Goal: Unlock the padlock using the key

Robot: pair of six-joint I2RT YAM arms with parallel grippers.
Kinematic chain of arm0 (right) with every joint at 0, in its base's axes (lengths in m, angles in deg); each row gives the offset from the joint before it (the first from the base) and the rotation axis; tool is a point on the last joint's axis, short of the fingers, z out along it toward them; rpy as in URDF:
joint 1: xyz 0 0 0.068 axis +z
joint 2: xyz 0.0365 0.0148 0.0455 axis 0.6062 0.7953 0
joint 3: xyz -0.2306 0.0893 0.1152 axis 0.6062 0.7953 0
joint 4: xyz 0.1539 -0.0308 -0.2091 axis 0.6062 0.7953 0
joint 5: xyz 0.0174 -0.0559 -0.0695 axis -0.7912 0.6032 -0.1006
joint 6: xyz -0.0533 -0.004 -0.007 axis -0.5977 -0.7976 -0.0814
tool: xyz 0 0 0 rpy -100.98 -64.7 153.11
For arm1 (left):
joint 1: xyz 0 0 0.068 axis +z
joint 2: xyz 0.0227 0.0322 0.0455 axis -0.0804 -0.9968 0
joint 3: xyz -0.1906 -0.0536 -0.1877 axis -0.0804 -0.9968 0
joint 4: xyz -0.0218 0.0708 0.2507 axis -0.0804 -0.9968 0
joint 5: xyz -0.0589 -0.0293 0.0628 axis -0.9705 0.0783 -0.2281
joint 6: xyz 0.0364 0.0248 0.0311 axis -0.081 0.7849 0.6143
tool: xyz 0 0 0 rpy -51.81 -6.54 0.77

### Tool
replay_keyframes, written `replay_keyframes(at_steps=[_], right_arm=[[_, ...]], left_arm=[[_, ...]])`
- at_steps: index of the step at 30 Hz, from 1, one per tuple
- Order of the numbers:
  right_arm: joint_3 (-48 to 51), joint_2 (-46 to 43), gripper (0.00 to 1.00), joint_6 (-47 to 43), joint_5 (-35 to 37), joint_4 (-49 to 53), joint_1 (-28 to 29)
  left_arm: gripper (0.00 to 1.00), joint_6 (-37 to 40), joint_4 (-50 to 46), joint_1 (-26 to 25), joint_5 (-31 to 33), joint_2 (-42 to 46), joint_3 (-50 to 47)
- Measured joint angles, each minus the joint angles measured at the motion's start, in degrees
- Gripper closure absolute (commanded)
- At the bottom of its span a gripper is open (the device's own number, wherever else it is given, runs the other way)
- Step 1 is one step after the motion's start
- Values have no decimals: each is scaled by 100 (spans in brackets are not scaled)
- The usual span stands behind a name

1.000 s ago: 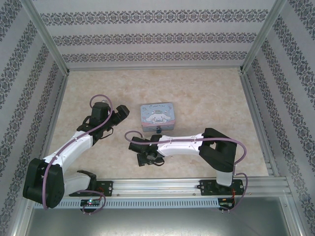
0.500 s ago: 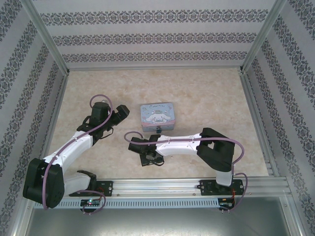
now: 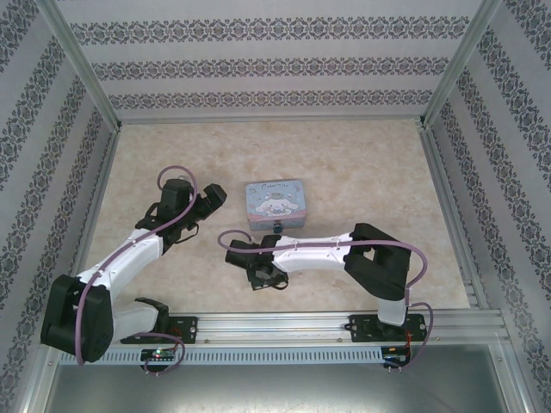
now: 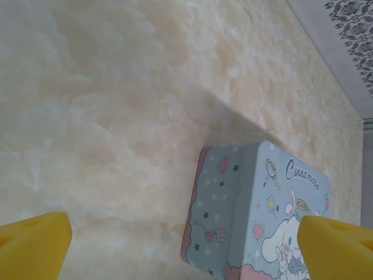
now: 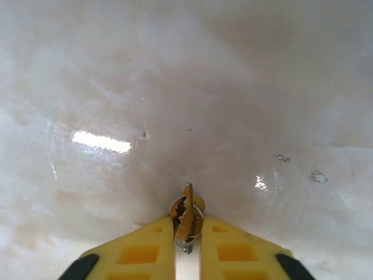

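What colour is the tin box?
The tin box is pale blue, with a cartoon picture; clearest in left wrist view.

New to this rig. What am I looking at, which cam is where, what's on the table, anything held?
Two robot arms, left and right, are bolted at the near edge of a marble-patterned table. The overhead view looks down from above and behind them; the other two come from a camera on each wrist, that arm's yellow fingers at the bottom. On the table stands a pale blue rectangular tin with a cartoon picture, a tiny teal-blue padlock at its near side. The left gripper is wide open near the tin, holding nothing. The right gripper is shut on a small thin metal key.
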Motion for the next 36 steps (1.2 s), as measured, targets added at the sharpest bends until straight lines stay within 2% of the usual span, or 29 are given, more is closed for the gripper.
replay_keyframes(at_steps=[3, 13, 21, 28, 36], right_arm=[[-2, -74, 100, -70, 0, -188, -151], [566, -535, 100, -278, 2, -546, -660], [1591, -1707, 100, -448, -72, -929, -1045], [2581, -2977, 100, -778, -595, -1606, -1836], [3165, -4212, 100, -981, -1316, -1961, -2929]], left_arm=[[1, -4, 2, 0, -4, -70, -2], [0, -33, 155, 0, -350, -431, -2], [0, -225, 382, -50, -745, -599, -2], [0, -393, 632, -540, -1027, -675, 0], [0, -671, 872, -1191, -1182, -931, 210]])
